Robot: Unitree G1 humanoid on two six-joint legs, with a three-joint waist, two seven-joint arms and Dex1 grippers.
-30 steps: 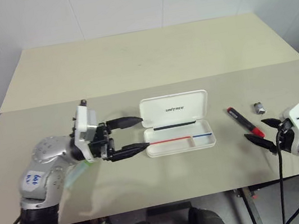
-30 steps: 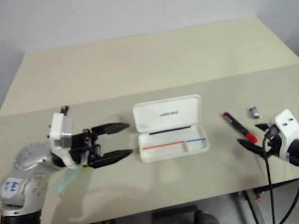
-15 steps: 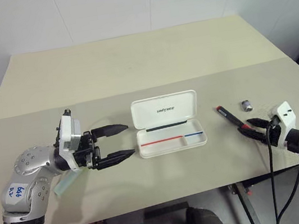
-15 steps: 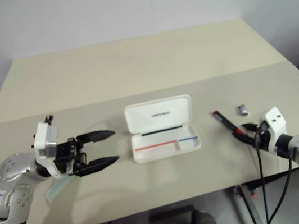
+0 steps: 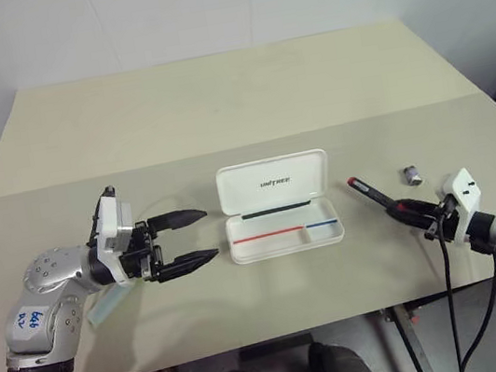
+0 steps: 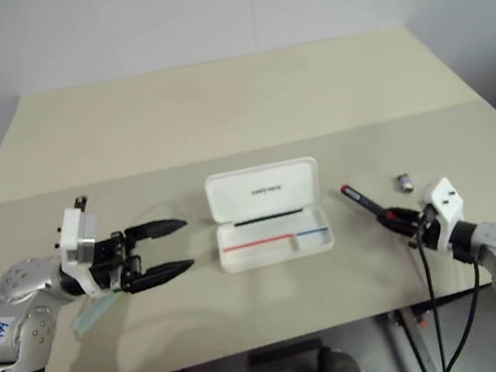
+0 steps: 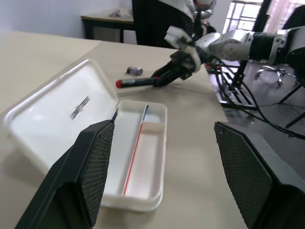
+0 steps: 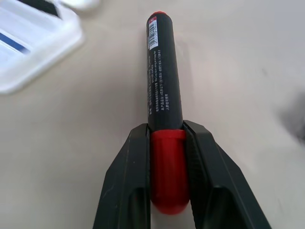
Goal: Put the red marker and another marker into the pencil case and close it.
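The right pincer (image 8: pixel 167 157) is clamped on the red end of the red marker (image 5: pixel 374 196), whose black section sticks out ahead of the fingers, pointing up and toward the pencil case (image 5: pixel 280 207). The case lies open at mid-bench, to the left of this pincer, lid laid back on the far side and tray on the near side, its long axis running across the bench (image 5: pixel 215 97). The marker's axis sits at a slant to that tray, so I judge it needs turning to lie along it. The stretch of bench between looks free; a small grey object (image 5: pixel 412 175) lies just beyond the marker. The left pincer (image 5: pixel 195 238) hangs wide open and empty just left of the case, fingers pointing at it. Another marker (image 5: pixel 108 304), pale green, lies partly hidden under the left arm
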